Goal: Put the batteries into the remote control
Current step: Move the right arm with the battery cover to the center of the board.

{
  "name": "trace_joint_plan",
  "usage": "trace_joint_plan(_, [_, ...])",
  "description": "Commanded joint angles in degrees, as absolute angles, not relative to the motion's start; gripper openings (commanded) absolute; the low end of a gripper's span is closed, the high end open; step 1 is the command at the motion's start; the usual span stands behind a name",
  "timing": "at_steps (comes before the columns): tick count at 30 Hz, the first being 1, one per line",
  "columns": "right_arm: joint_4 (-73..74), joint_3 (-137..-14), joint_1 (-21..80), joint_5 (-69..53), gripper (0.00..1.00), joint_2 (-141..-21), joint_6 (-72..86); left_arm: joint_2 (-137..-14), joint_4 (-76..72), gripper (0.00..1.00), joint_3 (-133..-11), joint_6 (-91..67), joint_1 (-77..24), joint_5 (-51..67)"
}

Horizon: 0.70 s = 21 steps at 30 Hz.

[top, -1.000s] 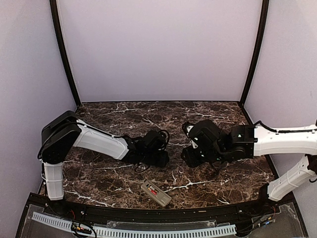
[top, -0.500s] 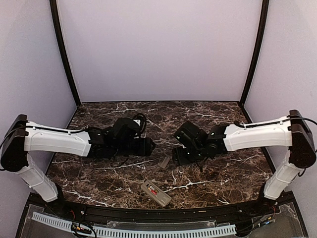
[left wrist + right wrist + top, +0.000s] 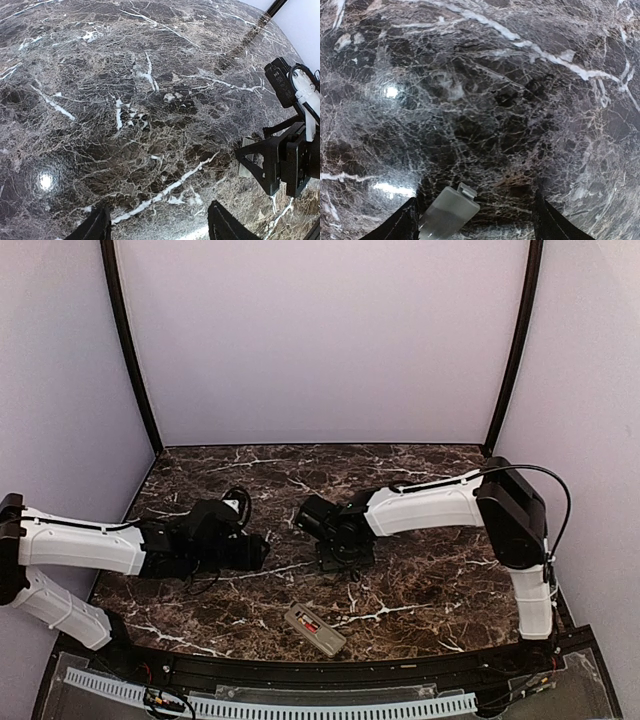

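Right claw (image 3: pixel 476 212) hangs wide open, empty, astride a small flat grey cover (image 3: pixel 447 215); left claw (image 3: pixel 157 226) likewise gapes empty. Closing could skid that thin piece over slick marble (image 3: pixel 495 100). Greyish rectangular remote control (image 3: pixel 318 633), apparently holding a red battery (image 3: pixel 309 622), lies well apart.

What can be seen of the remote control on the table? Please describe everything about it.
The remote control is a small rectangular handset, greyish-beige and seemingly plastic. It lies flat and diagonal on the dark marble table, close to the near edge, with its back facing up. The compartment in its back looks open, and what seems to be a red battery lies inside. Only the table touches it. Finer detail is too small to make out.
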State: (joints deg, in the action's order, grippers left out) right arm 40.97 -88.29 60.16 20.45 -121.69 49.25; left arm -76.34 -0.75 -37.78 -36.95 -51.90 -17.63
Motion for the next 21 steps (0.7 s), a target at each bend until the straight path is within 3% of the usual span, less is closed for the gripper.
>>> trace_joint_plan(1, [45.4, -88.6, 60.7, 22.4, 0.74, -122.0, 50.2, -72.7, -2.0, 0.66, -35.4, -36.7, -51.2, -18.3])
trace_joint_plan(16, [45.2, -74.7, 62.5, 19.3, 0.71, -114.1, 42.2, -73.9, -3.6, 0.66, -35.8, -35.4, -50.4, -17.7])
trace_joint_plan(21, [37.9, -72.9, 62.3, 10.7, 0.73, -112.0, 28.9, -74.5, -4.0, 0.66, -36.0, -35.1, -50.2, -17.5])
